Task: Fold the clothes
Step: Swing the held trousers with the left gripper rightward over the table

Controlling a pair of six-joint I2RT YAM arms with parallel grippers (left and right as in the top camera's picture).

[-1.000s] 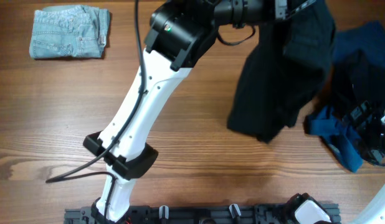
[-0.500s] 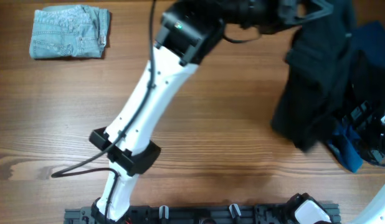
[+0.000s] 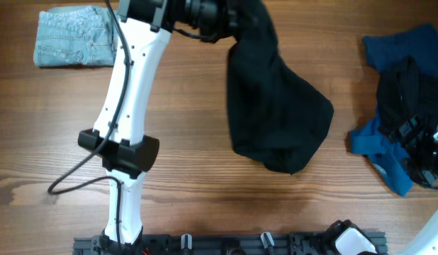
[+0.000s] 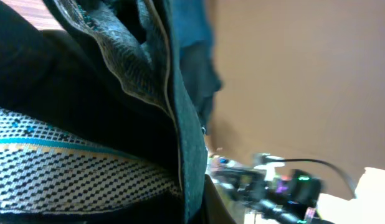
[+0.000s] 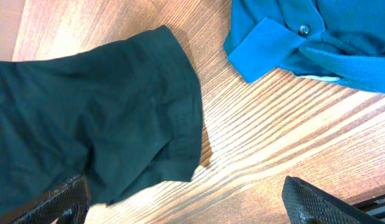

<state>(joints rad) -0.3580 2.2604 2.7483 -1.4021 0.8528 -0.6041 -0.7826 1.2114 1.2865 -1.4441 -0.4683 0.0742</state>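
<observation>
Wooden table (image 3: 49, 142) runs across the overhead view. At top centre the left gripper (image 3: 234, 18) is pinched tight on the black shorts (image 3: 276, 120), which hang down to mid-frame. Folded denim shorts (image 3: 79, 37) lie upper left. At the right edge, beside the blue garment (image 3: 378, 145), the right gripper (image 5: 192, 202) is spread wide and holds nothing.

One high view, two close
Overhead faces straight down at the table (image 3: 205, 177) — right wrist, near, shares its blue garment (image 3: 368, 145).
</observation>
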